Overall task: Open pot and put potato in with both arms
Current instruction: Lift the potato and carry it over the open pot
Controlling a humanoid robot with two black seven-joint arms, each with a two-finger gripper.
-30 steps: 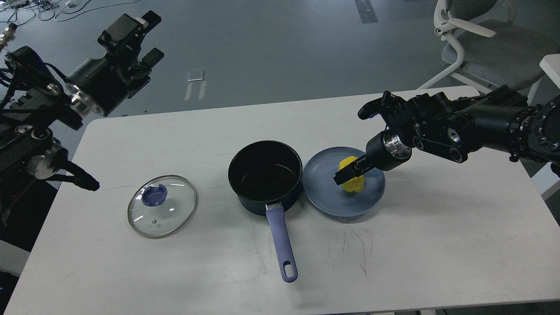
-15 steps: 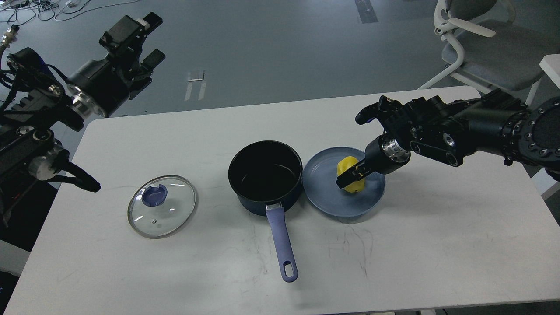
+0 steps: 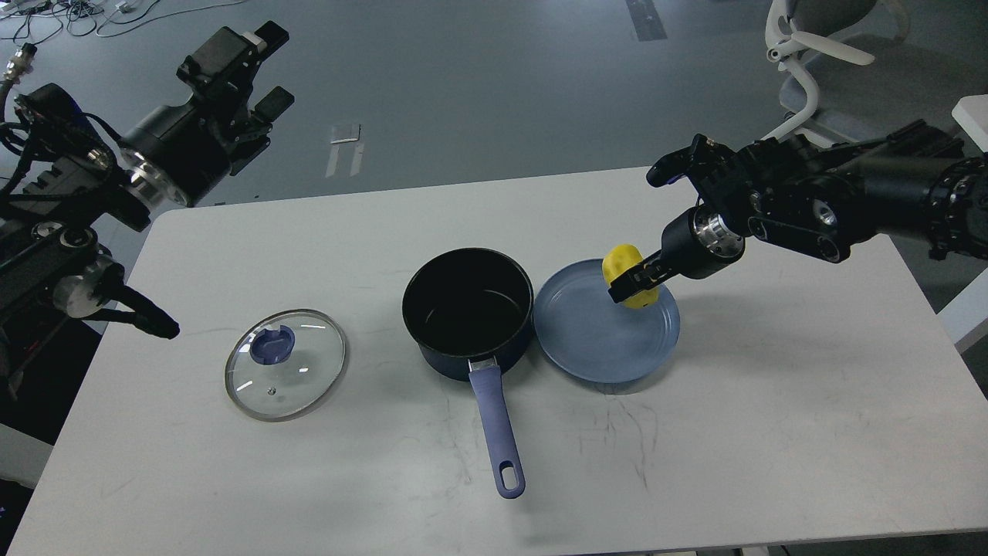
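Right tool (image 3: 634, 284) clamped on potato (image 3: 627, 262), held above far rim of blue plate (image 3: 606, 347); potato's near side hidden by fingers, long axis hard to judge. Saucepan (image 3: 468, 309) open on tabletop (image 3: 772, 401), handle (image 3: 494, 421) pointing toward camera. Glass lid (image 3: 285, 363) flat at left. Left tool (image 3: 258, 69) raised off the tabletop, fingers spread, empty.
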